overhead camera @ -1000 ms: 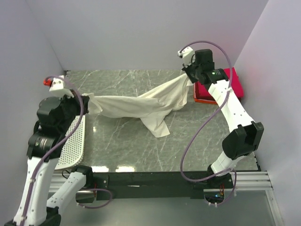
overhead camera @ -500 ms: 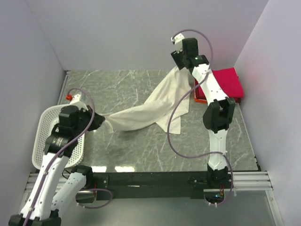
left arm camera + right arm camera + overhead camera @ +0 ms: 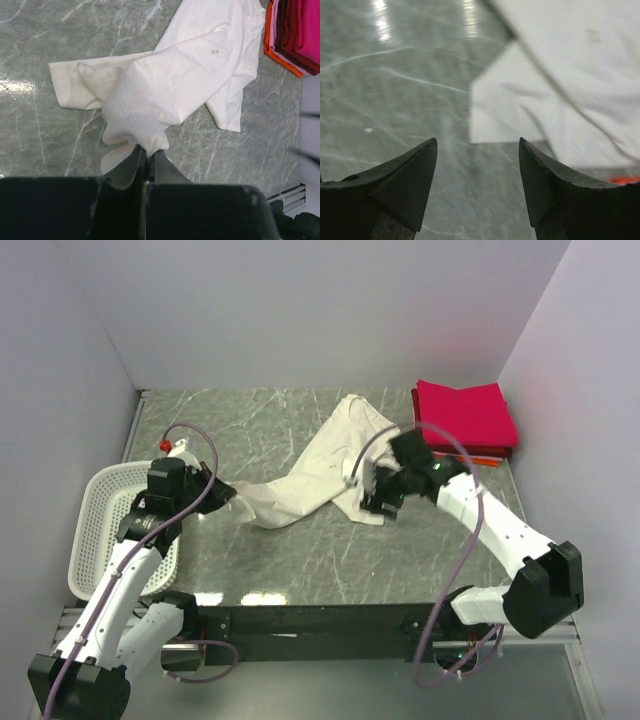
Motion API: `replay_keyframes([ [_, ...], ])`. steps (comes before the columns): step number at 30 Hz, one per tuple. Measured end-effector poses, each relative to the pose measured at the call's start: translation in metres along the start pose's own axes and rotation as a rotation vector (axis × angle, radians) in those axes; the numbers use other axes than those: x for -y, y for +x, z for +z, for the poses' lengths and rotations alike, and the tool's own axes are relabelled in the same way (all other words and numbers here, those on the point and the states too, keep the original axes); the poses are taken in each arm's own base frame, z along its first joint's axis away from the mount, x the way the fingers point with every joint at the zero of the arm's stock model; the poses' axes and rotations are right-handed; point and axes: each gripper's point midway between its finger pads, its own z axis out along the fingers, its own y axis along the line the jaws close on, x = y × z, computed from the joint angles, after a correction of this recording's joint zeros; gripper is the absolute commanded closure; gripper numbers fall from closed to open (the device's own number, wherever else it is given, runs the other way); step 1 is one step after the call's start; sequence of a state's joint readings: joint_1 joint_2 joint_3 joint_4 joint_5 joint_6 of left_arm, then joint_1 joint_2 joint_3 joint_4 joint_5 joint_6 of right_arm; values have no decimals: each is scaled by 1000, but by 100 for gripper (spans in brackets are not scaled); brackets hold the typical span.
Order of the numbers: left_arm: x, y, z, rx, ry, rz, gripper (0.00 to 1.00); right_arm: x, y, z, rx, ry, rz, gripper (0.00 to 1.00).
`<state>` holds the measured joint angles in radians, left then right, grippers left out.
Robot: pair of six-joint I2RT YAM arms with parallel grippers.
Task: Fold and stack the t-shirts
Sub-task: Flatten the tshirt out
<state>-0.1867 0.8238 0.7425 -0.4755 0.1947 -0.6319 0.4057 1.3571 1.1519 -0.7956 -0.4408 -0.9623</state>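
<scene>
One cream t-shirt (image 3: 190, 75) — in left gripper (image 3: 146, 153)

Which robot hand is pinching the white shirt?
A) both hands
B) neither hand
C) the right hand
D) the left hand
D: the left hand is shut on a bunch of the white shirt, while the right hand is open with nothing between its fingers.

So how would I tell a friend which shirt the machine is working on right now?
Look at the grey marble table: sprawled across its middle lies a large cream-white t-shirt, one end pinched in the left pincer. Unlike the crimson-pink shirts folded neatly in the far right corner, it is pale, crumpled and unfolded.
</scene>
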Motion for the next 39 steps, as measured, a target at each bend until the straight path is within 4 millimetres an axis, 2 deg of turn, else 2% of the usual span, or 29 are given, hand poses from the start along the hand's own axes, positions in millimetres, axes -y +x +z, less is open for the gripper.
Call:
replay_keyframes([
  [1,1,-1,1,1,4,1,100,-23,1,13,1,-49,-42,28],
  [2,1,-1,1,2,7,1,100,-37,4,22,-6,-84,-64,28],
  [4,3,-2,1,4,17,3,100,-56,20,47,-60,-146,-62,29],
  [7,5,-2,1,6,26,4,100,-52,47,81,-162,-152,-17,30],
  [9,5,-2,0,11,29,5,100,-44,56,93,-202,-120,-4,30],
  [15,4,0,-2,18,34,9,100,-28,54,112,-233,-28,-12,30],
  [18,4,0,-2,17,34,10,100,-29,59,122,-256,-27,-4,36],
  [19,4,0,-2,18,34,10,100,-28,58,123,-258,-23,0,39],
  [21,4,0,-2,19,34,12,100,-27,58,124,-259,-17,4,52],
  [22,4,0,-2,19,35,15,100,-27,58,125,-262,-20,11,64],
  [24,4,-1,-2,22,34,17,100,-27,59,125,-269,-15,23,79],
  [25,3,-2,-2,26,29,18,100,-27,60,124,-278,-13,28,91],
  [27,2,-4,-2,38,19,19,100,-26,63,120,-300,-5,34,100],
  [29,0,-9,-1,58,6,19,100,-23,63,112,-321,7,47,100],
  [31,0,-19,1,76,-15,17,100,-10,54,97,-330,38,58,100],
  [32,2,-25,2,85,-19,16,100,4,45,88,-318,74,61,100],
  [34,9,-51,8,121,-26,11,100,45,15,64,-265,175,69,100],
  [36,16,-86,18,160,-32,-1,100,98,-22,32,-188,318,76,100],
  [39,30,-153,34,239,-16,-18,100,191,-91,-35,-30,586,96,100],
])
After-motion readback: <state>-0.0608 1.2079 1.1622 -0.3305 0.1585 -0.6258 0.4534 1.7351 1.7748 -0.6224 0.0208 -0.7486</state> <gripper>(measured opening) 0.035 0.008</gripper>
